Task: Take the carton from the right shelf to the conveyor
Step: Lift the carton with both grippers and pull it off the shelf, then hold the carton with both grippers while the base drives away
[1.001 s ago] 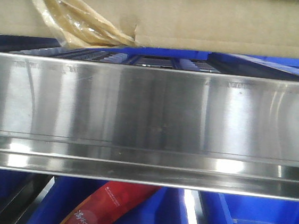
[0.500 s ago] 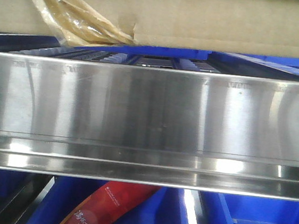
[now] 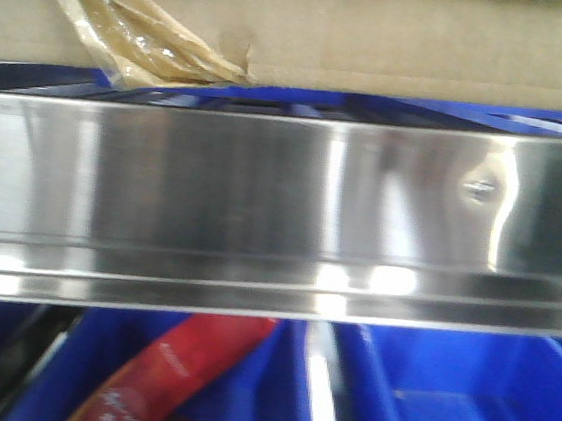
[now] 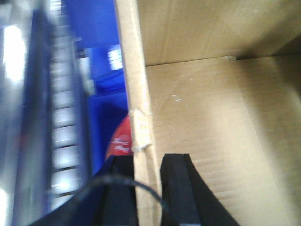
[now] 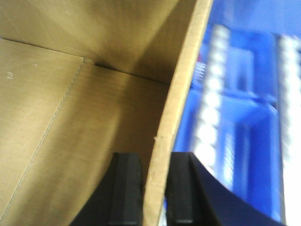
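Now screw (image 3: 478,189) on steel rail (image 3: 212,193) shifted left, carton (image 3: 399,42) unmoved above

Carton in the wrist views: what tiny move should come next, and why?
Probably keep the carton held up and turn further from the shelf: the left end effector and the right end effector each pinch one of its walls, and rollers show beside it.

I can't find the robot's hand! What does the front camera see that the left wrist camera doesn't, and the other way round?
Only the front: the outside of the carton, crumpled tape, a screw in the steel rail. Only the left wrist: the left gripper pinching the carton wall, and its bare inside. Both: the carton, blue bins, a red packet.
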Robot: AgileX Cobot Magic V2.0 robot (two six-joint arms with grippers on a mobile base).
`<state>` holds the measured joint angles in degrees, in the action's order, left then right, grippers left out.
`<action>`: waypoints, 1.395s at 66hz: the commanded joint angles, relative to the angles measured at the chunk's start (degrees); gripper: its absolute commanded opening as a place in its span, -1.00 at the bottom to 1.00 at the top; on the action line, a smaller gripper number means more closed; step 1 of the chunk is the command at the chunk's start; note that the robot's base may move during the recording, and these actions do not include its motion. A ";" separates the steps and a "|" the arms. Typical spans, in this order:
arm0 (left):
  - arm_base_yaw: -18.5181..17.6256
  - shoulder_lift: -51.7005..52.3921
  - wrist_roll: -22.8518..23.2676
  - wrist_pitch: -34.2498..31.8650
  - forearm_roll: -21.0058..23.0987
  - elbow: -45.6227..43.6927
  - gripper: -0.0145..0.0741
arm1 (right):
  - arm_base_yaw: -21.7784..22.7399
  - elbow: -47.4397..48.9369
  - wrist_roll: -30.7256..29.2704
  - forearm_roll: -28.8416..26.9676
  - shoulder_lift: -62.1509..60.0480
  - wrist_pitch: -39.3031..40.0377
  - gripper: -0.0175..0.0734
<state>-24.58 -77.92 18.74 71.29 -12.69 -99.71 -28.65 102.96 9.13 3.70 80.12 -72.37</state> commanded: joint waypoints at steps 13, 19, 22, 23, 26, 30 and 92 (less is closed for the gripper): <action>-0.75 0.92 -0.15 -2.83 1.45 -0.15 -0.71 | -0.13 0.19 -0.58 -0.46 -0.47 2.61 -0.76; -0.75 0.92 -0.15 -2.83 1.45 -0.15 -0.71 | -0.13 0.19 -0.58 -0.46 -0.47 2.61 -0.76; -0.75 0.92 -0.15 -2.83 1.45 -0.15 -0.71 | -0.13 0.19 -0.58 -0.46 -0.47 2.61 -0.76; -0.75 0.92 -0.15 -2.83 1.45 -0.15 -0.71 | -0.13 0.19 -0.58 -0.46 -0.47 2.61 -0.76; -0.75 0.92 -0.15 -2.83 1.45 -0.15 -0.71 | -0.13 0.19 -0.58 -0.46 -0.47 2.61 -0.76; -0.75 0.92 -0.15 -2.83 1.45 -0.15 -0.71 | -0.13 0.19 -0.58 -0.46 -0.47 2.61 -0.76; -0.75 0.92 -0.15 -2.83 1.45 -0.15 -0.71 | -0.13 0.19 -0.58 -0.46 -0.47 2.61 -0.76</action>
<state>-24.58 -77.77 18.78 71.26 -12.69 -99.71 -28.68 102.96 9.13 3.70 80.25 -72.37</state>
